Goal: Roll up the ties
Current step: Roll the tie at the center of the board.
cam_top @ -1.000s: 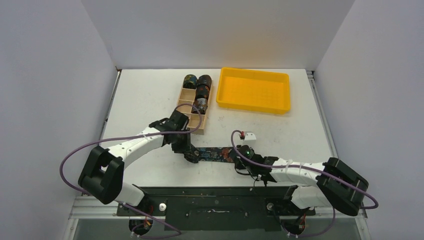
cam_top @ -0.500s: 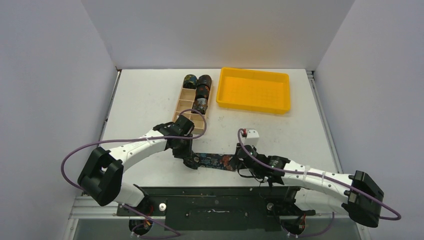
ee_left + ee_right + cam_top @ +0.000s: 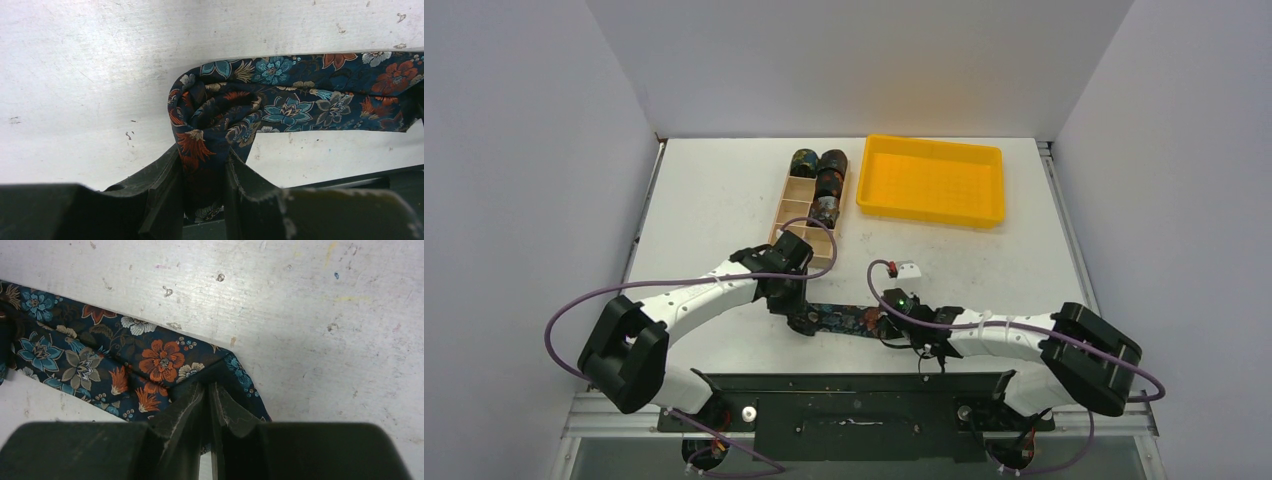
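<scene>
Left end effector [image 3: 202,167]: jaws narrowed, not fully closed, clamped on the bunched, curled-over left end of the tie [image 3: 300,100]. Fabric fills the gap between the fingers [image 3: 160,185].

Right end effector [image 3: 207,390]: jaws almost together, pinching a raised fold at the tie's right end, fingertips down on the surface [image 3: 300,315].

Tie runs left-right between the two end effectors, flat on the surface near its front edge, roughly mid-width. Dark fabric, blue/orange/red floral print.

Further out: wooden box [image 3: 792,215] just beyond the left wrist, long axis near-to-far. Rolled ties [image 3: 829,165] sit in its far compartments; exact count hard to tell. Yellow tray [image 3: 932,180] is to the box's right at the far side, close beside it.

No readable text in any view.
</scene>
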